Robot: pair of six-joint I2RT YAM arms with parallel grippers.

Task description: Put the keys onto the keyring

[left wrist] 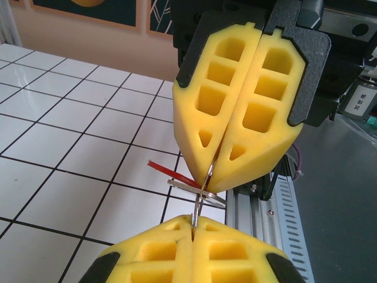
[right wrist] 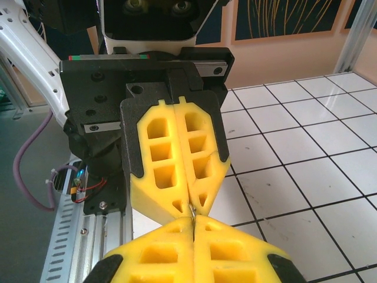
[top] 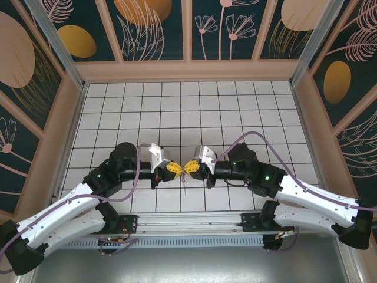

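Top: left gripper [top: 175, 170] and right gripper [top: 192, 167] meet tip to tip over the table [top: 235, 106], both closed.

Left wrist: each pinches the ring [left wrist: 197, 209]. The key [left wrist: 182, 186], with its red tag [left wrist: 168, 171], crosses the ring between the 2 tips.

Right wrist: a sliver of ring shows between the tips.

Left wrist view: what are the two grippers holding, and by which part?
The left gripper and the right gripper each pinch the keyring by its thin wire, from opposite sides.
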